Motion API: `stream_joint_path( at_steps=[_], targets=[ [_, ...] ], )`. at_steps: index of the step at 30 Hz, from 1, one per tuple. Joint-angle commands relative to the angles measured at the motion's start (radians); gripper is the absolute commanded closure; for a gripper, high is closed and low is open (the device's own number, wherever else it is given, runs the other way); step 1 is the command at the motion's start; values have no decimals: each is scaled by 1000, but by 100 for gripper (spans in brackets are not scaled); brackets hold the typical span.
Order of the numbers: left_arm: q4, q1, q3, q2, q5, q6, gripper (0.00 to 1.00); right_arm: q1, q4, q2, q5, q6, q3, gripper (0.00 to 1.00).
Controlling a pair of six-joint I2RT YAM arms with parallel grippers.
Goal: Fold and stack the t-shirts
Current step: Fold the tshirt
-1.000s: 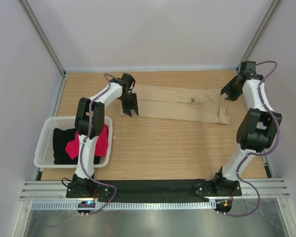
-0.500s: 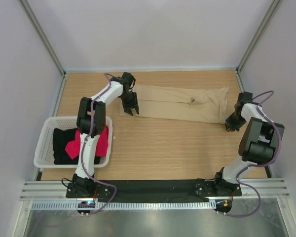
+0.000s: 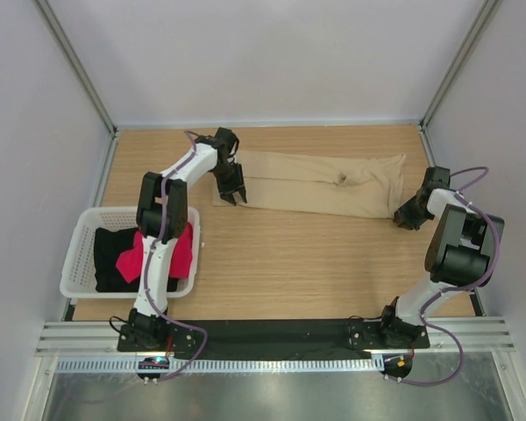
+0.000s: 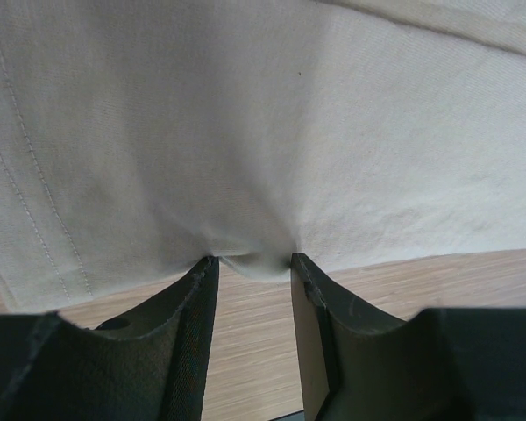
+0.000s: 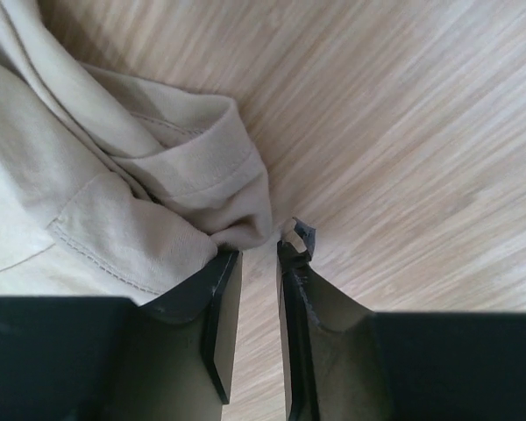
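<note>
At the tan shirt (image 3: 324, 184) edge, left tool's fingers apart. Right tool (image 5: 259, 247) narrowly apart, just beside the sleeve (image 5: 193, 167).

Overhead plus wrist close-ups of t-shirt (image 3: 324, 186)

Right fingers (image 5: 215, 307) at the folded corner of the tan t-shirt (image 5: 114, 175)
The two dark fingers stand a narrow gap apart, wooden table (image 5: 403, 132) showing between them; one tip touches the hemmed cloth edge, the other sits just beside it
</note>
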Motion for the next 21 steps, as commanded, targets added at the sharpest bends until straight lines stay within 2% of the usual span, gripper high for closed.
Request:
stream_joint_path(
  at_steps=[1,12,21],
  targets=[
    [27,12,12,76,-34,3,59,-1,91,-40,-48,48,-5,70],
    [9,16,28,102,-37,3,59,-7,78,-49,-28,102,26,63],
    [2,16,28,110,-39,6,59,-21,118,-33,-19,103,38,64]
  ],
)
